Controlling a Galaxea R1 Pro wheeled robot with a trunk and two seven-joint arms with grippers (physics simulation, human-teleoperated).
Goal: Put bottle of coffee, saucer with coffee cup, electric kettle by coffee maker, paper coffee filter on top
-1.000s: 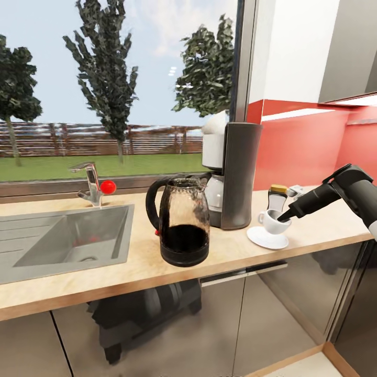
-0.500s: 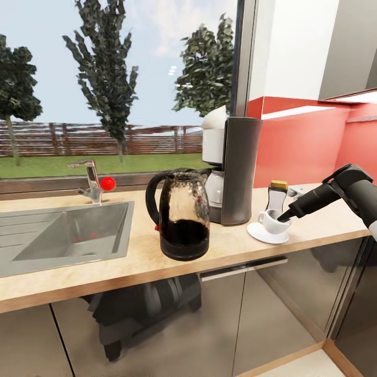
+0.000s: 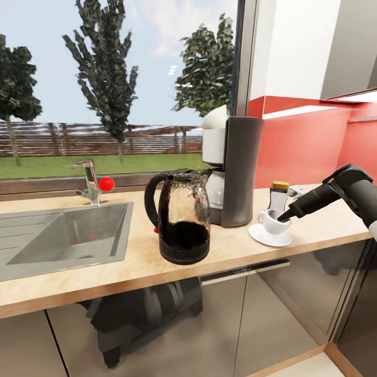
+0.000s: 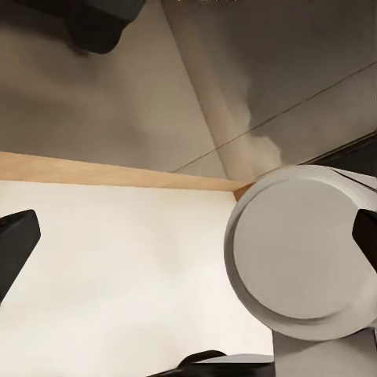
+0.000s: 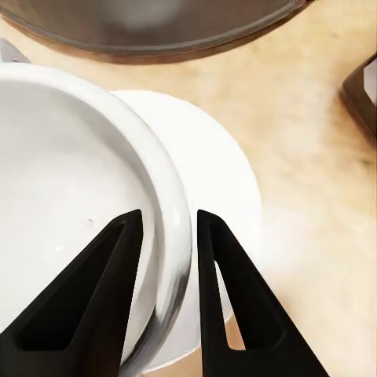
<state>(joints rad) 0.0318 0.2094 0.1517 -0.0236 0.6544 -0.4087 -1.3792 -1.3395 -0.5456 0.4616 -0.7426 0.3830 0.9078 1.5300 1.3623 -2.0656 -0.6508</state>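
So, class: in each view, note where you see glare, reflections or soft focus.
Head view: a bright strip of glare on the red wall, dim reflections in the glossy cabinet fronts. Right wrist view: the coffee cup rim close to the lens looks slightly soft. Left wrist view: soft, blurred shadows.

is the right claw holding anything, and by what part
Yes: the right claw has the coffee cup by its rim, one finger inside the bowl and one outside the wall. The cup sits on the saucer.
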